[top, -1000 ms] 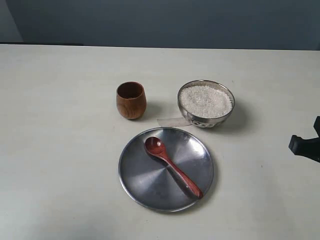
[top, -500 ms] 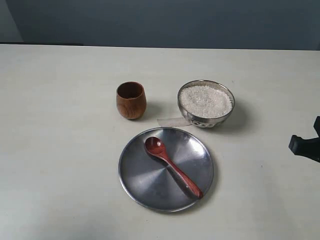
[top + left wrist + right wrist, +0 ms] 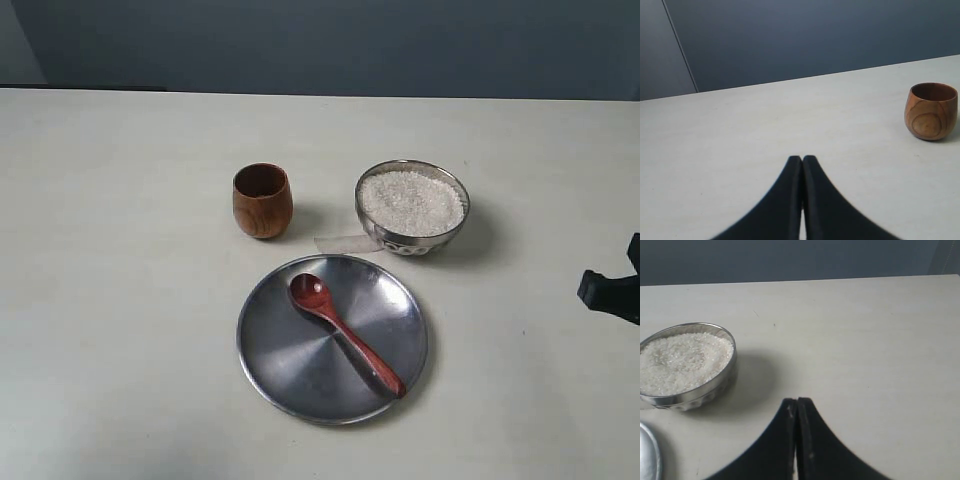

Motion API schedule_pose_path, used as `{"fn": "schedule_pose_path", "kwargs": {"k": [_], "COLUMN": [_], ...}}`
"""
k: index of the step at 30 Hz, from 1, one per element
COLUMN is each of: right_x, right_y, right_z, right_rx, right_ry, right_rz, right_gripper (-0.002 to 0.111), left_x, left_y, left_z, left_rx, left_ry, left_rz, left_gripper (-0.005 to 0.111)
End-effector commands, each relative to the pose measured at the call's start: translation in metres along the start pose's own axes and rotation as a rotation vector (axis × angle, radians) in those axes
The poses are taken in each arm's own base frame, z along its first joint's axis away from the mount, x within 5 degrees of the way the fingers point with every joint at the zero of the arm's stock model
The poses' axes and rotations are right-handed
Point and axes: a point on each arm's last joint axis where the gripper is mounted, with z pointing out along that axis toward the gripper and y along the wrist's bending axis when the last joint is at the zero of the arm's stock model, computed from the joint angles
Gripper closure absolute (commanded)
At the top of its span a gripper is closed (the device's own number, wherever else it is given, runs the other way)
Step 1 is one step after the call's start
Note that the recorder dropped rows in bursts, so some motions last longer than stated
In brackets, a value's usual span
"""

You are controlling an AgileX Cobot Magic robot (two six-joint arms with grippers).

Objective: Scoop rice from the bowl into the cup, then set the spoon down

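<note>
the spoon point(image 3: 345, 333) lies on a flat steel plate point(image 3: 285, 375) at the near middle of the pale table point(image 3: 110, 300). its small oval head sits toward the plate's far left and its handle runs down to the near right rim. nothing is touching it. just behind the plate stand the other two things, apart from each other. the brown wooden cup point(image 3: 263, 200) is on the left, upright and dark inside. the shiny bowl point(image 3: 405, 243) is on the right, filled close to its rim with white rice point(image 3: 411, 202). a small pale strip point(image 3: 345, 242) lies flat on the table between the foot of the bowl and the plate's far edge.

the left gripper point(image 3: 802, 159) has its two black fingers pressed together tip to tip, with nothing between them. it hangs over bare table, the cup well off to one side. the right gripper point(image 3: 797, 401) is likewise pressed tight and empty, near the bowl but not touching it. from across the room only a dark piece of the right arm point(image 3: 610, 290) shows at the right edge, well apart from the bowl.
</note>
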Motion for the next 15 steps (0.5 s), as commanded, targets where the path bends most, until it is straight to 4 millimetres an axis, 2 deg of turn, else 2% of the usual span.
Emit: {"fn": "schedule_pose_path", "kwargs": {"k": [1,9,15], "right_x": [0.003,-0.011,-0.018], "right_y": [-0.001,-0.013,-0.029], "right_z": [-0.005,-0.027,-0.043], "right_rx": [-0.038,-0.150,-0.120], "right_ry": [0.028,-0.095,-0.224], "right_rz": [0.102,0.320,0.353], "right_gripper": [0.108,0.108,0.108], "left_x": [0.000,0.000,0.000], "left_y": [0.000,0.000,0.000], "left_z": [0.000,0.000,0.000], "left_rx": [0.003,0.002,0.002], "left_ry": [-0.013,-0.013,-0.013], "left_rz": [-0.007,-0.004,-0.004], "left_gripper": [0.106,0.106,0.106]}}
